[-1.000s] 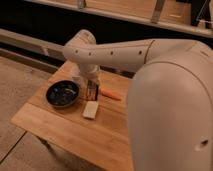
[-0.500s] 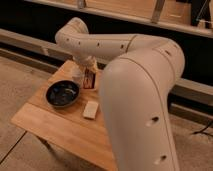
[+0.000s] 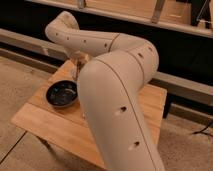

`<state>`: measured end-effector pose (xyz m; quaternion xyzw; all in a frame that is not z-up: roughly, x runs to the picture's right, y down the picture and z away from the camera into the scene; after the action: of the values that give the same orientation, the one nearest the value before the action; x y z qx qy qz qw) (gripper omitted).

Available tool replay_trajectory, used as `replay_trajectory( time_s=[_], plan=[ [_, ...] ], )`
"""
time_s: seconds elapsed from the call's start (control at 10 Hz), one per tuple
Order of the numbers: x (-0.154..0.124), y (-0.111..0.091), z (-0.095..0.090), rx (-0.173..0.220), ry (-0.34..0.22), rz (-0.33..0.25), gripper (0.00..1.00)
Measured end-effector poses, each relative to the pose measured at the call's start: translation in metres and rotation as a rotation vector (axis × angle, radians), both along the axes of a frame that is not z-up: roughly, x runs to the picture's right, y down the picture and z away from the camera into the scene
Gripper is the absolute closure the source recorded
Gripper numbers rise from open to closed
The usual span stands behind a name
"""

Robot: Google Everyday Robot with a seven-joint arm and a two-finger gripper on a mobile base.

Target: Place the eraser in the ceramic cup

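Observation:
My arm (image 3: 115, 100) fills the middle of the camera view and bends back down to the wooden table (image 3: 45, 122). The gripper (image 3: 78, 67) is at the table's far side, just behind the wide dark bowl (image 3: 62, 93), largely covered by my own arm; it is shut, and I cannot see whether it has anything in it. A small pale shape (image 3: 75, 60) right at the gripper could be the ceramic cup, but I cannot tell. The eraser is hidden behind my arm.
A long dark bench or counter front (image 3: 190, 55) runs behind the table. Bare wood shows at the table's front left and at its right side (image 3: 152, 105). A speckled floor (image 3: 20, 75) lies to the left.
My arm has swung further across the view and now covers the eraser, which lay in the open right of the bowl. The gripper stays shut behind the bowl.

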<state>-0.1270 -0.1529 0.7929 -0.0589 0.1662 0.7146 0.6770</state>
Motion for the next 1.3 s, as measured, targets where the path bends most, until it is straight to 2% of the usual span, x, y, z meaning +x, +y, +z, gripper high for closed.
replay_trajectory(
  time_s=[0.1,0.3,0.9,1.1,1.3],
  plan=[
    [-0.006,-0.010,0.003,0.028,-0.020,-0.003,1.00],
    [-0.013,-0.018,0.011,0.052,-0.043,-0.019,1.00],
    [-0.032,-0.028,0.040,0.044,-0.083,-0.066,1.00],
    [-0.044,-0.038,0.049,0.053,-0.108,-0.080,1.00],
    [-0.041,-0.050,0.052,0.067,-0.114,-0.068,1.00]
  ],
)
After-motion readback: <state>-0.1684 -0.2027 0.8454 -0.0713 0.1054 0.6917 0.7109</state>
